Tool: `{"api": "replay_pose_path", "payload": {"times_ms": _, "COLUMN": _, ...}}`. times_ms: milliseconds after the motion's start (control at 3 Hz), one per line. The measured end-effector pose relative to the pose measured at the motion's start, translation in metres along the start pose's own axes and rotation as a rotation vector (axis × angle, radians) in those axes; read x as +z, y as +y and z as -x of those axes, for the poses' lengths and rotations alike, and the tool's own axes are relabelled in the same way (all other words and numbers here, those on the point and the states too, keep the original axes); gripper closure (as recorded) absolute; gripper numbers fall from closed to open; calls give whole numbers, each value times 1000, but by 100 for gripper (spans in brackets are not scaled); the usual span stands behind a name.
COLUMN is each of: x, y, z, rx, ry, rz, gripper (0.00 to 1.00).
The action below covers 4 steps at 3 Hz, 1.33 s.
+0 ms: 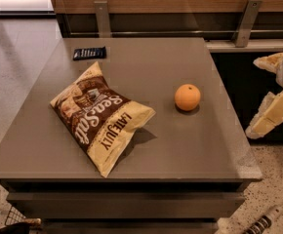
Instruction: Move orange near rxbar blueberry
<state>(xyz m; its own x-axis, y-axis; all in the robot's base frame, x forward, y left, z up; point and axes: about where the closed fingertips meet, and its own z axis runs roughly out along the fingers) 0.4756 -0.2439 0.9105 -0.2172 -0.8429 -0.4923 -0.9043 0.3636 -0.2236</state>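
The orange (187, 97) sits on the grey table (190, 150), right of centre, with its stem spot facing up. The rxbar blueberry (89, 53), a small flat dark wrapper, lies near the table's far left corner. My gripper (271, 113) and its cream-coloured arm are at the right edge of the view, off the table and to the right of the orange, touching nothing.
A large brown-and-cream chip bag (100, 118) lies left of centre, between the orange and the bar's side of the table. A wooden wall with metal brackets (102, 16) runs behind the table. A speckled floor surrounds it.
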Motion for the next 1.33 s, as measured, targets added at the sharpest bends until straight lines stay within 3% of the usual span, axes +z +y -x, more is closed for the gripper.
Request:
{"api": "replay_pose_path", "payload": {"times_ms": 333, "x": 44, "y": -15, "z": -2, "rx": 41, "ry": -254, "rz": -24, "gripper": 0}}
{"api": "replay_pose_path", "payload": {"times_ms": 667, "x": 62, "y": -27, "z": 26, "rx": 65, "ry": -519, "rz": -42, "gripper": 0}}
{"api": "replay_pose_path", "payload": {"times_ms": 1000, "x": 66, "y": -30, "z": 57, "rx": 113, "ry": -707, "rz": -13, "gripper": 0}}
{"api": "replay_pose_path", "payload": {"times_ms": 1333, "x": 71, "y": -28, "z": 59, "rx": 114, "ry": -710, "rz": -5, "gripper": 0}}
